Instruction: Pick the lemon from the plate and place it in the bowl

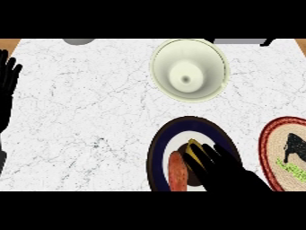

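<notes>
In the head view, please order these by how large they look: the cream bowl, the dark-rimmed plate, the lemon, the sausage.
1. Dark-rimmed plate, partly cut off at the bottom and covered by the right hand.
2. Cream bowl, slightly smaller.
3. Sausage.
4. Lemon, mostly hidden by the hand, so its rank is unsure.

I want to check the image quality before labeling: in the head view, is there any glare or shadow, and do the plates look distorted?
Head view: no glare on the counter; soft shading darkens the bowl toward its centre; the right hand hides most of the lemon; the dark plate looks taller than wide; the second plate is cut off at the right edge.
</notes>
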`<state>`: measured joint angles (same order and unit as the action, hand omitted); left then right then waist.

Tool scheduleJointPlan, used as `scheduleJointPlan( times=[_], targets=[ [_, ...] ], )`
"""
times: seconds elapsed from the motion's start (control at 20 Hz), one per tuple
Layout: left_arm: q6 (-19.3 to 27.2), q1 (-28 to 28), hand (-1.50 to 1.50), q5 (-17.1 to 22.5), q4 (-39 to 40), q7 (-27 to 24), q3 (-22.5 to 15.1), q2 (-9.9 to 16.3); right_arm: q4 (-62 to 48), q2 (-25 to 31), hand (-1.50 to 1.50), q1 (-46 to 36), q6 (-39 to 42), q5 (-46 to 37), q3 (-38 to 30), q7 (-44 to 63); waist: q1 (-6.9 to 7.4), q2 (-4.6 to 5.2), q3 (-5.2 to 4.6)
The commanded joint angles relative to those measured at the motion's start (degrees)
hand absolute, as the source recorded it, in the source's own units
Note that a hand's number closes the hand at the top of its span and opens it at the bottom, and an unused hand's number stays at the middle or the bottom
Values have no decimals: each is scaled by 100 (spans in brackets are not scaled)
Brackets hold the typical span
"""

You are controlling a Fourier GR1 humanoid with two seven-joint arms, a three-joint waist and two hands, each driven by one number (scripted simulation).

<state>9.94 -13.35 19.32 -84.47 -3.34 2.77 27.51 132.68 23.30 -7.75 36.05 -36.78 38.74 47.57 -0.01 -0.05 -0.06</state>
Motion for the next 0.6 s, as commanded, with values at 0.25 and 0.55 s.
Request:
scheduleJointPlan(
  times=[0.25,0.55],
  targets=[
    [-101,152,0,-364,-105,18,152,-295,-45,-355,-150,218,687,358,-592,-102,-6,-2,6],
    [-429,42,0,-339,92,-123,432,-243,-1344,-221,-150,306,-106,-411,-699,-1348,-4,8,8]
  ],
)
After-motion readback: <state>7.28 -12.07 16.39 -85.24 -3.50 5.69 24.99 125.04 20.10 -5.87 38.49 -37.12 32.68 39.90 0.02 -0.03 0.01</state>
